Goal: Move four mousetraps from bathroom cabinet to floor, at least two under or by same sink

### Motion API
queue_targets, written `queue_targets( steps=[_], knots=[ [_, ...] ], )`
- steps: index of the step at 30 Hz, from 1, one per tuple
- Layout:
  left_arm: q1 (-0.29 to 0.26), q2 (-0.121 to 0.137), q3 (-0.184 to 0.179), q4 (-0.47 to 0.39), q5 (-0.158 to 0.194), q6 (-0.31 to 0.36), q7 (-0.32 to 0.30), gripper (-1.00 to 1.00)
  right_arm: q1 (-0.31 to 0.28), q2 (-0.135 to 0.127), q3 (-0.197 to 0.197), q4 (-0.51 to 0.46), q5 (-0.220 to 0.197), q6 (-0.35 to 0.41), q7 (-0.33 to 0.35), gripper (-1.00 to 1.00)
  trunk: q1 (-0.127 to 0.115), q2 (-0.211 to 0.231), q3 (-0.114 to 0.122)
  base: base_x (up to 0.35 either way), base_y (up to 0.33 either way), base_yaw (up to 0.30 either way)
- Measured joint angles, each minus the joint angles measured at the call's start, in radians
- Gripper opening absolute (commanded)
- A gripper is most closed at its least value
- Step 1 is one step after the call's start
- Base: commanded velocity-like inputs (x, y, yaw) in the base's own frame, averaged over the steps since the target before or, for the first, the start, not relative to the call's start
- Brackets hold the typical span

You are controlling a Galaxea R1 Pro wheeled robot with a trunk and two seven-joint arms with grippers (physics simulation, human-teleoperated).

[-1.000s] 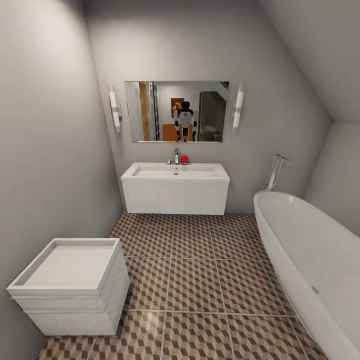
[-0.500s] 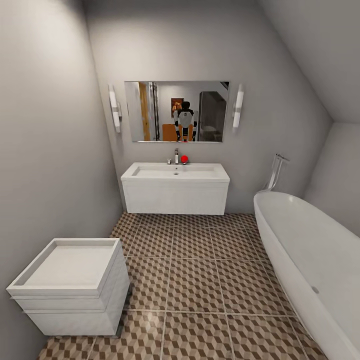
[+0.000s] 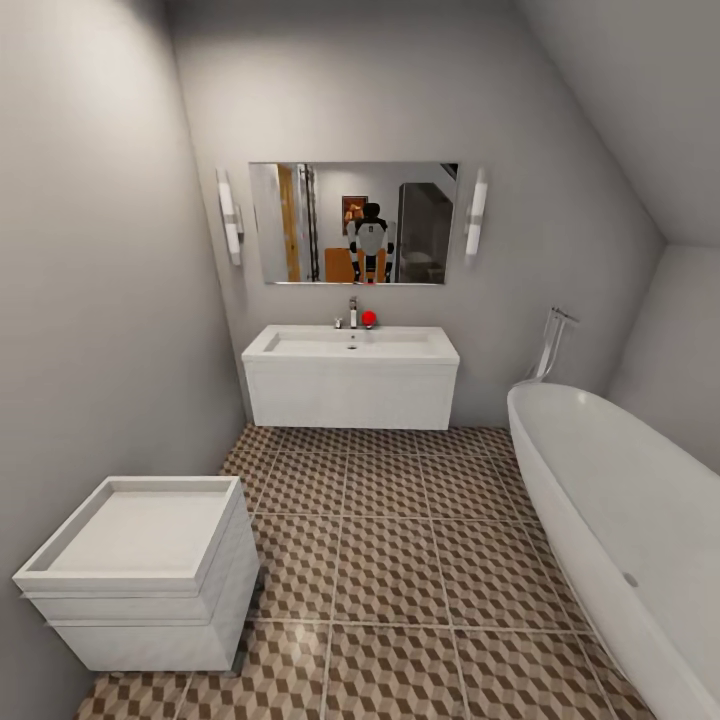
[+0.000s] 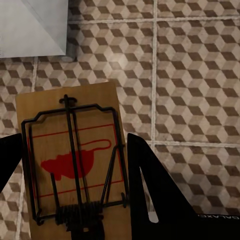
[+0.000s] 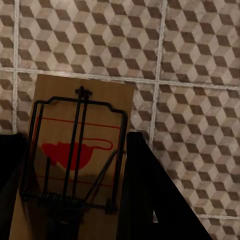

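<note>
Gripping a mousetrap (image 4: 75, 165) between its two dark fingers (image 4: 160, 195), the left gripper (image 4: 75, 200) is hanging above the patterned floor (image 4: 200, 75); the tan board with its black wire frame and red mark is sitting in the narrow gap, and a corner of a white unit (image 4: 30, 25) is showing just beyond it. The right gripper (image 5: 75, 200) is likewise clamping a second trap (image 5: 75, 150) between its fingers (image 5: 150, 195), with cube-pattern tiles and pale grout lines lying under it. In the head view, a white box-shaped fixture (image 3: 140, 570) is standing nearest on the left against the wall, and a white tub (image 3: 620, 530) is curving along the right. Between them the floor is running back to the sink (image 3: 350, 345), which is hanging on the far wall with a small red thing (image 3: 369, 318) beside its tap. Above it a mirror (image 3: 352, 222) is reflecting the robot, flanked by two wall lamps.
</note>
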Motion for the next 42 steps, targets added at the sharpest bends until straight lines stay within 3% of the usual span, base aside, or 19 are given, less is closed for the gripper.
queue_targets(
  steps=[6, 9, 10, 12, 16, 18, 22, 26, 29, 33, 37, 42],
  knots=[
    [-0.001, 0.0, -0.002, -0.002, -0.002, 0.021, 0.008, -1.0, 0.0, -0.003, -0.005, -0.013, 0.001, -0.007, -0.002, -1.0, 0.0, 0.0, 0.0, 0.0, 0.0, 0.0],
    [-0.005, -0.003, -0.003, -0.014, -0.003, 0.114, 0.016, -1.0, -0.011, -0.01, -0.007, -0.025, 0.002, -0.004, -0.005, -1.0, 0.0, 0.0, 0.0, 0.0, 0.0, 0.0],
    [-0.01, -0.004, -0.004, -0.038, -0.003, 0.169, 0.018, -1.0, -0.02, -0.02, -0.009, -0.031, 0.002, -0.002, -0.006, -1.0, 0.0, 0.0, 0.0, 0.0, 0.0, 0.0],
    [-0.018, -0.004, -0.004, -0.078, 0.0, 0.219, 0.019, -1.0, -0.031, -0.033, -0.012, -0.035, 0.001, 0.0, -0.007, -1.0, 0.0, 0.0, 0.0, 0.0, 0.0, 0.0],
    [-0.06, -0.004, -0.001, -0.223, 0.003, 0.39, 0.021, -1.0, -0.096, -0.058, -0.041, -0.039, 0.001, 0.006, -0.007, -1.0, 0.0, 0.0, 0.0, 0.0, 0.0, 0.0],
    [-0.121, -0.005, 0.002, -0.283, 0.003, 0.469, 0.023, -1.0, -0.156, -0.078, -0.068, -0.042, 0.0, 0.06, -0.004, -1.0, 0.0, 0.0, 0.001, 0.0, 0.0, 0.0],
    [-0.207, -0.006, 0.005, -0.306, 0.004, 0.522, 0.023, -1.0, -0.214, -0.098, -0.084, -0.096, 0.0, 0.142, -0.003, -1.0, 0.0, 0.0, 0.0, 0.0, 0.0, 0.0],
    [-0.284, -0.007, 0.006, -0.318, 0.005, 0.552, 0.024, -1.0, -0.244, -0.141, -0.1, -0.23, 0.001, 0.233, -0.002, -1.0, 0.0, 0.0, 0.0, 0.0, 0.0, 0.0],
    [-0.34, -0.007, 0.007, -0.318, 0.005, 0.571, 0.025, -1.0, -0.253, -0.161, -0.145, -0.349, 0.003, 0.34, -0.002, -1.0, 0.0, 0.0, 0.0, 0.0, 0.0, 0.0],
    [-0.39, -0.009, 0.008, -0.321, 0.007, 0.59, 0.025, -1.0, -0.257, -0.168, -0.181, -0.44, 0.008, 0.404, -0.002, -1.0, 0.0, 0.0, 0.0, 0.0, 0.0, 0.0],
    [-0.467, -0.013, 0.01, -0.325, 0.013, 0.661, 0.026, -1.0, -0.29, -0.168, -0.195, -0.524, 0.009, 0.54, -0.001, -1.0, 0.0, 0.0, 0.0, 0.0, 0.0, 0.0],
    [-0.517, -0.014, 0.009, -0.325, 0.054, 0.694, 0.027, -1.0, -0.317, -0.162, -0.197, -0.594, 0.01, 0.642, -0.001, -1.0, 0.0, 0.0, 0.0, 0.0, 0.0, 0.0]
  ],
)
